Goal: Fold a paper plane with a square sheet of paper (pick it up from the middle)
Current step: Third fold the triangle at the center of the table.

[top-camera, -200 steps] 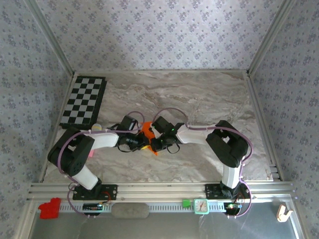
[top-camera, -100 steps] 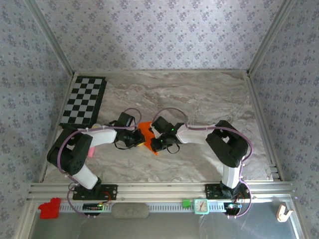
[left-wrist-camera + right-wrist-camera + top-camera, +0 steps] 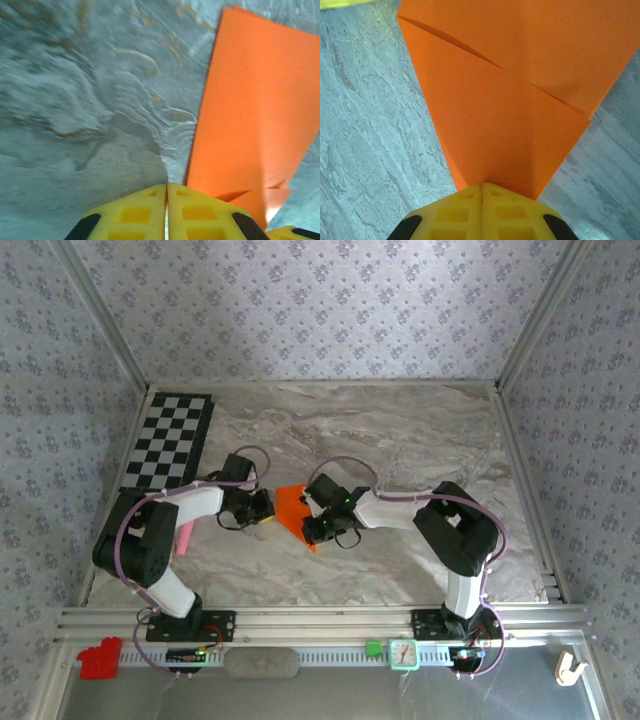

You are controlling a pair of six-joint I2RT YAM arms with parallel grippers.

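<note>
The right gripper (image 3: 481,186), pressed together, touched the narrow end of the single square sheet of paper (image 3: 510,115), part-folded on the table (image 3: 420,440). The left gripper (image 3: 166,186), also pressed together, sat just beside its edge. Creasing seemed in hand; next, a fresh flap needed lifting.

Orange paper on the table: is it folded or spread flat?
Folded. The orange paper shows overlapping flaps, with diagonal edges crossing it rather than one plain square face.
</note>
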